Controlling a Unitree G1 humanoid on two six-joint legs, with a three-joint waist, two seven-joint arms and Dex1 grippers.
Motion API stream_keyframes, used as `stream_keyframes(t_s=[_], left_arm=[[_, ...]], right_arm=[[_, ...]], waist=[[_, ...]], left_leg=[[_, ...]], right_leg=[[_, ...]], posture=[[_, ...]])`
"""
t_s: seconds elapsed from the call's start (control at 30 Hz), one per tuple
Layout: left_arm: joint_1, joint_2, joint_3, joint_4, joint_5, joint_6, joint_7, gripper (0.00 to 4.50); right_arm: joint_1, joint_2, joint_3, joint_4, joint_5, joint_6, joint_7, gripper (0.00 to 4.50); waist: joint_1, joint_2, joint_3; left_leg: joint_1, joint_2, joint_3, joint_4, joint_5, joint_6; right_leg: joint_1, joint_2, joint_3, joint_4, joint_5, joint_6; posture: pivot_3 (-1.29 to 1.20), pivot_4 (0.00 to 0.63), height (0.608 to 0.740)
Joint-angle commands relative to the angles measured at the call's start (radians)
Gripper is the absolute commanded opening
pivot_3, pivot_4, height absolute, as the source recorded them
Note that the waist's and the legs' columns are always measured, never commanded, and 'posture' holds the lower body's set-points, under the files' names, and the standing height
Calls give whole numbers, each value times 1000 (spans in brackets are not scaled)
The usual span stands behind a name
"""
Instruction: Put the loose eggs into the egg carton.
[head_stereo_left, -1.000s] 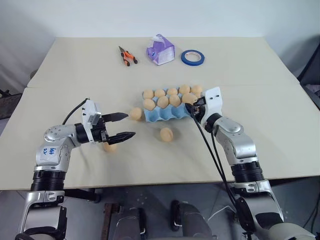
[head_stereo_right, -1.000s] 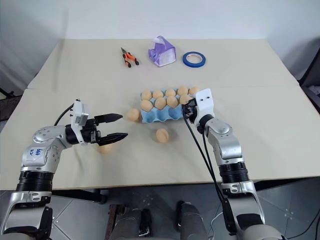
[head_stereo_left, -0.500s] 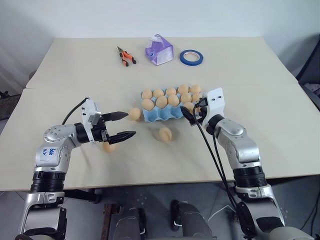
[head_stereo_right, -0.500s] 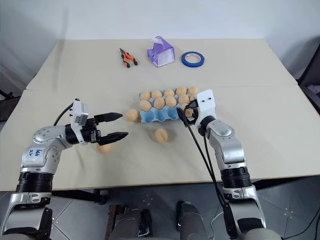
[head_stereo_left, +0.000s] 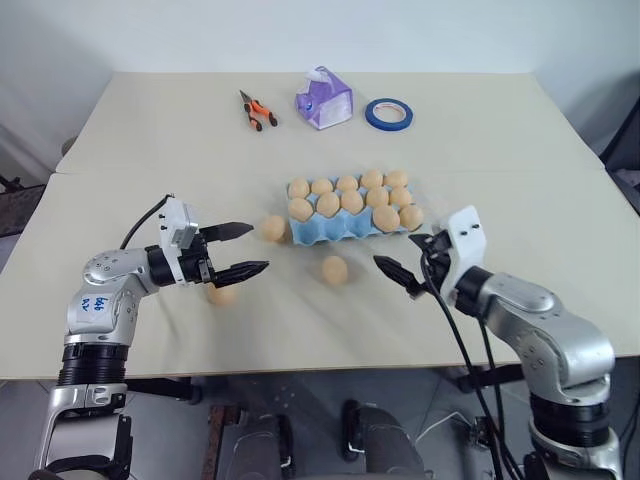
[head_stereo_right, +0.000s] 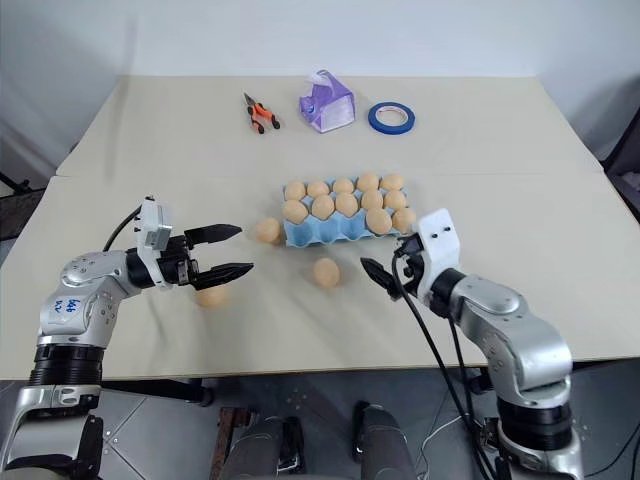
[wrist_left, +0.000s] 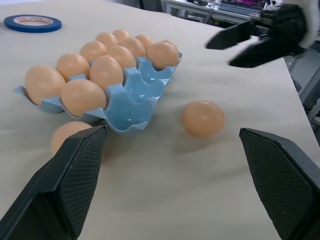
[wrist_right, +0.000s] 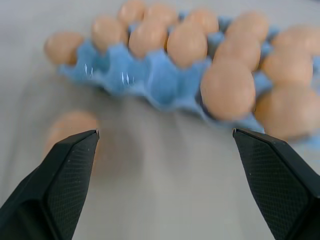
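The light blue egg carton sits mid-table and holds several tan eggs. Three loose eggs lie on the table. One touches the carton's left end, one lies just in front of the carton, and one lies below my left gripper. My left gripper hovers open left of the carton, pointing at it, with nothing held. To the front right of the carton my right gripper is open and empty, and the egg in front lies off to one side of it.
At the back of the table lie orange-handled pliers, a purple-and-white tissue pack and a blue tape roll. The table's front edge runs close below both arms.
My right gripper has opened and drawn back from the carton's right end toward the table's front. Eggs now show in the cups where it was. The left arm has stayed still.
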Motion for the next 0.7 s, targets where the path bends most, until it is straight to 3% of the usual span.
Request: stream_keyframes(t_s=[0.03,0.23,0.53,0.7], left_arm=[[-19,15,13,16,-9,-18,-16,4500],[-26,26,13,38,-4,-25,-26,4500],[-22,38,20,24,-9,-15,-20,4500],[-5,46,28,0,-14,-8,-7,4500]], right_arm=[[70,-85,-57,-87,74,23,80,4491],[115,-155,-69,-74,102,0,108,4491],[-39,39,145,46,43,-67,15,4491],[-150,129,288,218,-53,-153,10,4491]], waist=[[0,0,0],[-3,0,0],[-2,0,0],[-4,0,0]], left_leg=[[0,0,0,0,0,0],[1,0,0,0,0,0],[1,0,0,-1,0,-1],[0,0,1,0,1,-1]], right_leg=[[0,0,0,0,0,0],[1,1,0,0,0,0],[0,0,0,0,0,0],[0,0,0,0,0,0]], posture=[[0,150,740],[0,150,740],[0,150,740],[0,150,740]])
